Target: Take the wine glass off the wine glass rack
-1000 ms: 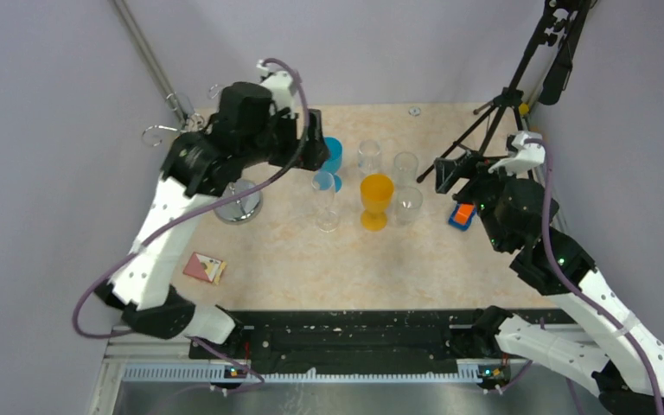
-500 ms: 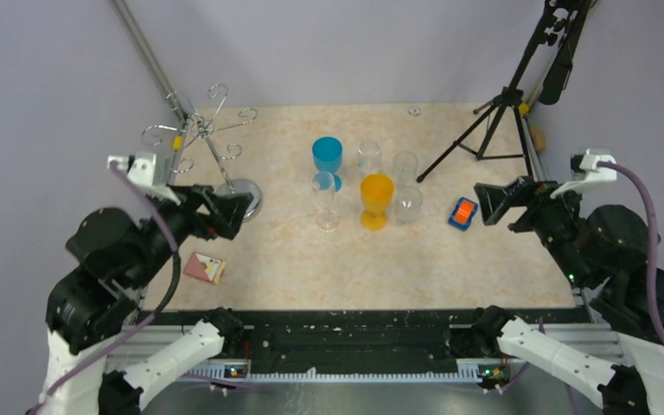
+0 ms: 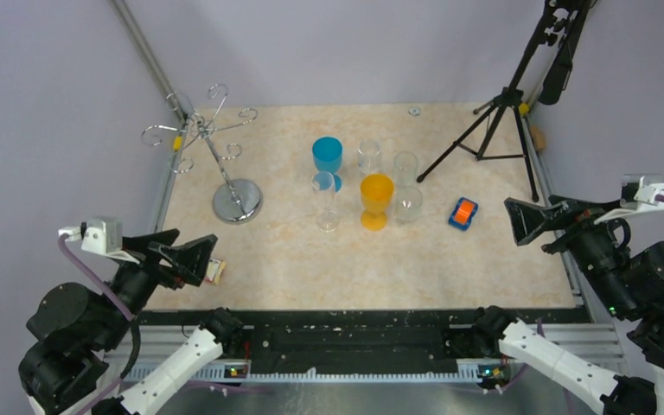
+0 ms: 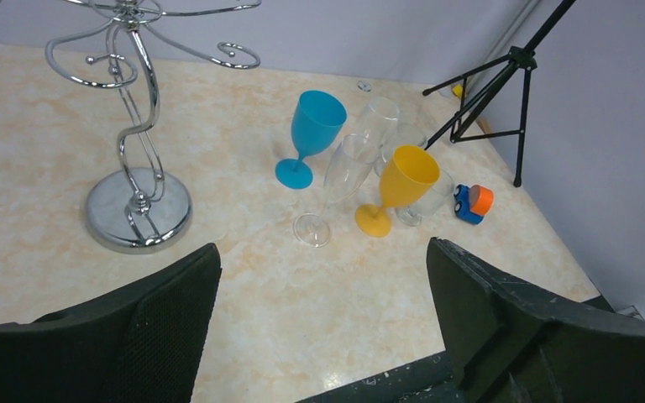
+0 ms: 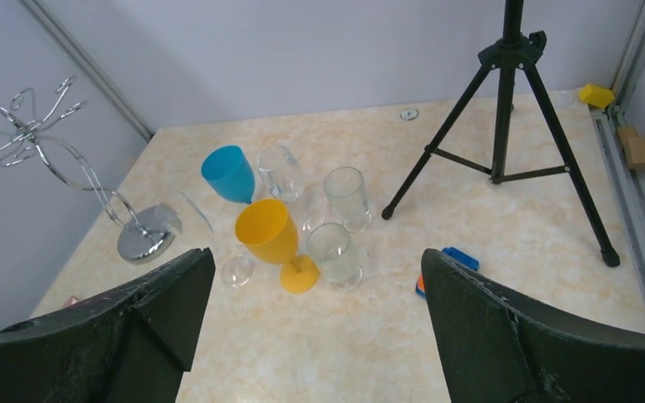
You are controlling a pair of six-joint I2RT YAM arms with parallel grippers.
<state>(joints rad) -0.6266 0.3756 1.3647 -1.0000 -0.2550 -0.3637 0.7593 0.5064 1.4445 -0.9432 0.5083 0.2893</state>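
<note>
The wine glass rack is a chrome wire tree on a round shiny base at the back left; nothing hangs on its curled arms. Wine glasses stand in a cluster mid-table: a clear flute, a blue goblet and an orange goblet. I cannot tell which one came off the rack. My left gripper hovers open and empty over the near left edge. My right gripper is raised at the right, open and empty.
Three clear tumblers stand behind and beside the orange goblet. A black tripod occupies the back right, with a small orange-and-blue toy near it. A small pink card lies at the near left, partly behind my left fingers.
The left arm has pulled back from the glasses by the rack to the near left edge. The right arm has drawn back from the tripod side. The glasses have not moved.
</note>
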